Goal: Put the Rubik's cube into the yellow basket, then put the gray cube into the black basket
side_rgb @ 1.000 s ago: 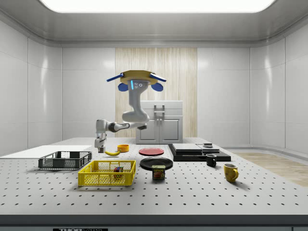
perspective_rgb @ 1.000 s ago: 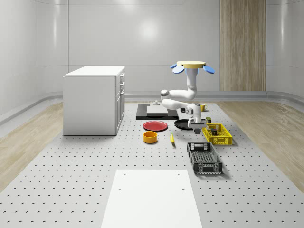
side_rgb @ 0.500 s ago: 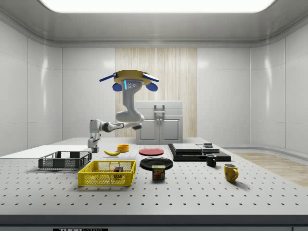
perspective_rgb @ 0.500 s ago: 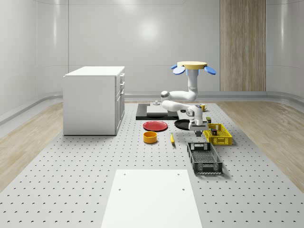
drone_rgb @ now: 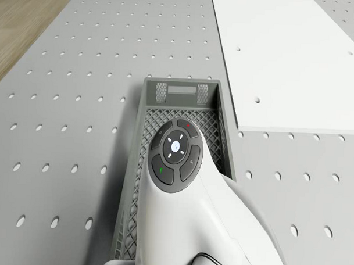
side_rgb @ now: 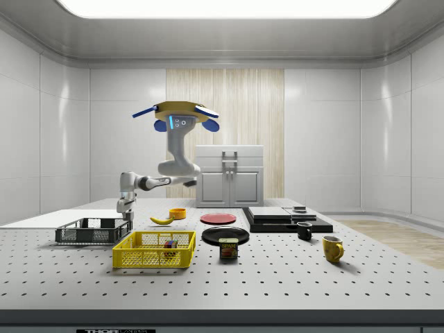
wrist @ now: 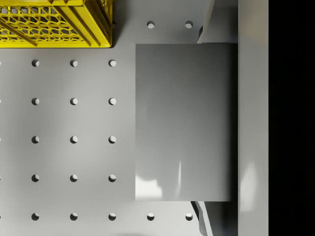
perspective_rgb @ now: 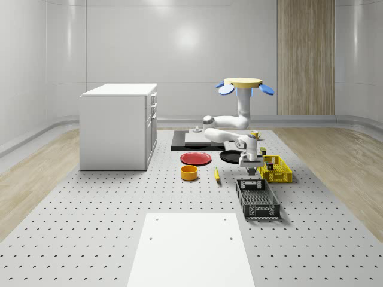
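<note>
I see the gray cube clamped between my gripper's fingers, hanging just above the far end of the black basket. The Rubik's cube sits in the yellow basket beside it. My drone hovers over the table.

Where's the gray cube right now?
The gray cube is held in the gripper above the black basket's far end, near the yellow basket.
</note>
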